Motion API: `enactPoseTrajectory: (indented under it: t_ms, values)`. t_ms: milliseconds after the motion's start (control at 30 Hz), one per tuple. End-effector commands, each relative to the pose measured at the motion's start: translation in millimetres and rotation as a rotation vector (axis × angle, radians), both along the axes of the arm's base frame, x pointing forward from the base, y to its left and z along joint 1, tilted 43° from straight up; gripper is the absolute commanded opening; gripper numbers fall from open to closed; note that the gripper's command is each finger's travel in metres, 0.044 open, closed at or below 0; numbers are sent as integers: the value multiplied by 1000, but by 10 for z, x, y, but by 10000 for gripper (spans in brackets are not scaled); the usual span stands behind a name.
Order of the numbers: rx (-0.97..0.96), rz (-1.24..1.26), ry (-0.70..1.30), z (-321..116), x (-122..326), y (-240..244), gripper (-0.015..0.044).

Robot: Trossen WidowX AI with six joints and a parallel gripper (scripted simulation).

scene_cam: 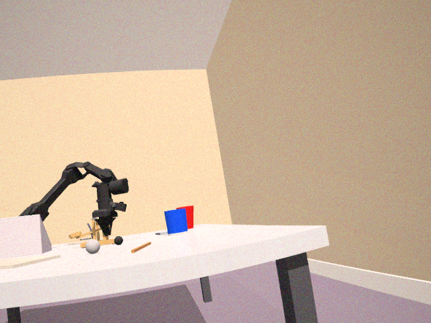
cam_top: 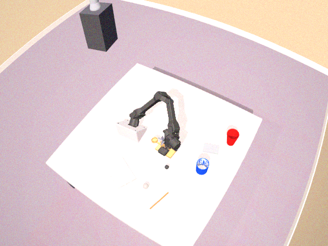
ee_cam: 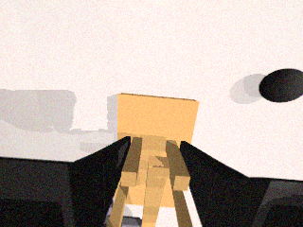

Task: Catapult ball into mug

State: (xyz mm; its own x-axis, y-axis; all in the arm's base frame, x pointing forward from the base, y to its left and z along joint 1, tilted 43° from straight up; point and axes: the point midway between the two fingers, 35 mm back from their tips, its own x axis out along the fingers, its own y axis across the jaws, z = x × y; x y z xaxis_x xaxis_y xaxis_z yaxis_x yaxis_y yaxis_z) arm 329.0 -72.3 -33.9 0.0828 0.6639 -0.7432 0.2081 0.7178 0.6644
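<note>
The wooden catapult [cam_top: 170,152] [scene_cam: 83,244] [ee_cam: 156,113] has its base at or just above table level. My gripper [scene_cam: 108,235] [ee_cam: 155,143] points down and is shut on the catapult's upright frame; the top view hides the fingertips. The catapult's arm ends in a round cup [cam_top: 154,140] [scene_cam: 75,235], on the robot base's side. The blue mug [cam_top: 201,169] [scene_cam: 176,221] stands upright on the table. A black ball [cam_top: 166,167] [scene_cam: 118,240] [ee_cam: 284,85] lies near the catapult. A larger pale ball [cam_top: 145,185] [scene_cam: 92,246] lies farther off.
A red cup [cam_top: 232,137] [scene_cam: 190,217] stands beyond the blue mug. A flat grey pad [cam_top: 211,148] lies near both. An orange stick [cam_top: 159,200] [scene_cam: 141,247] lies past the pale ball. The white block [cam_top: 130,131] [scene_cam: 21,234] under the arm and a thin pale board [scene_cam: 29,260] are at the other side.
</note>
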Motion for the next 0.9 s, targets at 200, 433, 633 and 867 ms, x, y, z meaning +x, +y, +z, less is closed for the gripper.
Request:
enactPoseTrajectory:
  t_ms: [200, 433, 633, 867]
  values:
    - [0, 1, -1, 4, 1, -4, 53]
    - [0, 1, -1, 4, 1, -4, 236]
    - [-2, 0, -1, 77, 7, -82, 394]
    - [-3, -1, 2, 739, -85, -676, 440]
